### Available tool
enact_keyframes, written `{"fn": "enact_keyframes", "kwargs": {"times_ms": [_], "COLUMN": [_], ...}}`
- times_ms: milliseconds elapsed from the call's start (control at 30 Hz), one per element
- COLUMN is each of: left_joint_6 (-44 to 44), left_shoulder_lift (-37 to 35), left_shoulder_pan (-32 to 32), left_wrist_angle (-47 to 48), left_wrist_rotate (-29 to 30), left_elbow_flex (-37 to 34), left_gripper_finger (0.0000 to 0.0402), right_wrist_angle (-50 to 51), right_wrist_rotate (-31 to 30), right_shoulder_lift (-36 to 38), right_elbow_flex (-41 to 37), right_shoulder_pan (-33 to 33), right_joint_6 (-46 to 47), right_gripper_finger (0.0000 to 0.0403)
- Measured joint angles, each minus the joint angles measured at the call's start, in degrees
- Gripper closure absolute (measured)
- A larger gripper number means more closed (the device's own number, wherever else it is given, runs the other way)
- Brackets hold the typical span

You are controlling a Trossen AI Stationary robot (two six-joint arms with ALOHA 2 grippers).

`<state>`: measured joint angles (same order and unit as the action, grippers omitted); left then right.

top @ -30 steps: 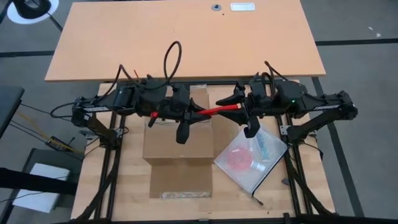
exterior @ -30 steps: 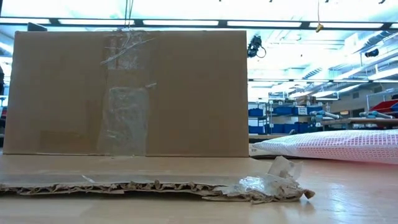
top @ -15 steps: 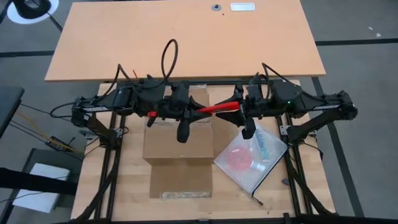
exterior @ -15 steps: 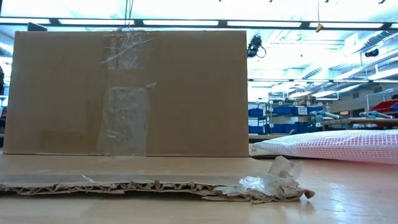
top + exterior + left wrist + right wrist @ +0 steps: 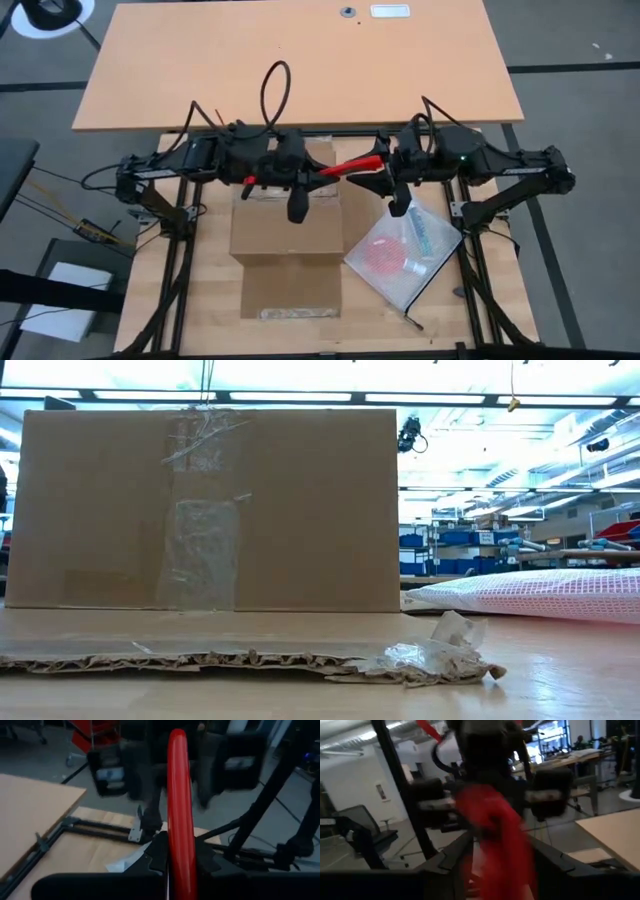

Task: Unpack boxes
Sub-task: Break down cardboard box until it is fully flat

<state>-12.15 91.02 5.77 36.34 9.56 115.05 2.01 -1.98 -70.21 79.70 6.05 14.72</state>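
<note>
The brown cardboard box (image 5: 290, 228) (image 5: 300, 500) stands on the light wooden table, its near flap (image 5: 290, 290) (image 5: 150, 640) lying flat toward the near edge. High above the box, my two grippers face each other. Between them runs a long red stick (image 5: 345, 168) (image 5: 180, 795). My left gripper (image 5: 312, 178) is shut on its left end, and my right gripper (image 5: 383, 165) is part open around its right end. The low view shows neither gripper. My left gripper pinches the red stick's left end (image 5: 181, 870) between its two fingers, coming level from the table's left. The stick runs on along the fingers toward the other gripper, clear of the box. My right gripper has the stick's right end (image 5: 502, 865) between its two fingers, coming about level from the table's right. The stick runs away along the fingers. Blur hides whether they touch it.
A clear plastic bag (image 5: 405, 255) (image 5: 540, 592) with a pink round item and a blue one lies on the table right of the box. A crumpled strip of clear tape (image 5: 440, 650) lies at the flap's edge. A larger tabletop (image 5: 300, 60) stands beyond the far edge.
My right gripper has barely moved. The red stick has turned: its right end has swung toward the far edge while its left end stays in the left gripper.
</note>
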Motion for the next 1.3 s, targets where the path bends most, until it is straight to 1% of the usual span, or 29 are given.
{"fn": "enact_keyframes", "kwargs": {"times_ms": [100, 200, 367, 600, 700, 767, 833, 933, 1067, 1200, 1300], "left_joint_6": [-0.10, -0.41, -0.23, -0.17, -0.41, -0.59, -0.56, -0.28, 0.06, -2.09, -5.01], "left_shoulder_lift": [0.20, 0.45, 0.54, 0.52, 0.81, 0.83, 1.01, 1.14, 1.06, -1.53, -5.04], "left_shoulder_pan": [-0.74, -0.89, -0.86, -0.89, -0.91, -0.91, -0.91, -0.93, -1.10, -1.56, -1.57], "left_wrist_angle": [1.27, 4.11, 1.45, 0.00, -1.17, -1.53, -1.39, -1.53, 0.15, 7.27, 15.58], "left_wrist_rotate": [-2.18, -2.15, -2.79, -3.82, -3.82, -3.78, -3.68, -3.37, -1.54, -1.43, -1.04], "left_elbow_flex": [-0.01, -0.01, -0.10, -0.10, -0.10, -0.10, -0.10, -0.10, -0.10, -0.16, -0.11], "left_gripper_finger": [0.0360, 0.0360, 0.0360, 0.0360, 0.0360, 0.0360, 0.0359, 0.0338, 0.0289, 0.0249, 0.0236], "right_wrist_angle": [-0.42, -0.52, -0.40, -0.34, -0.79, -0.84, -0.81, -0.57, 0.09, 2.66, 3.93], "right_wrist_rotate": [0.31, 0.48, 1.38, 1.79, 1.69, 1.55, 1.03, 0.68, 0.78, 1.19, 1.73], "right_shoulder_lift": [0.13, 0.08, 0.11, 0.00, 0.05, 0.08, 0.08, 0.11, -0.05, -0.09, -1.07], "right_elbow_flex": [0.00, 0.00, 0.02, 0.02, 0.02, 0.03, 0.04, 0.04, 0.02, 0.02, 0.07], "right_shoulder_pan": [0.11, 0.06, 0.09, 0.09, 0.09, 0.09, 0.11, 0.11, -0.06, -0.70, -1.35], "right_joint_6": [-0.15, -0.54, 0.09, -0.93, -2.85, -4.44, -5.06, -5.38, -6.87, -7.74, -8.65], "right_gripper_finger": [0.0239, 0.0239, 0.0248, 0.0308, 0.0331, 0.0342, 0.0343, 0.0343, 0.0343, 0.0343, 0.0343]}}
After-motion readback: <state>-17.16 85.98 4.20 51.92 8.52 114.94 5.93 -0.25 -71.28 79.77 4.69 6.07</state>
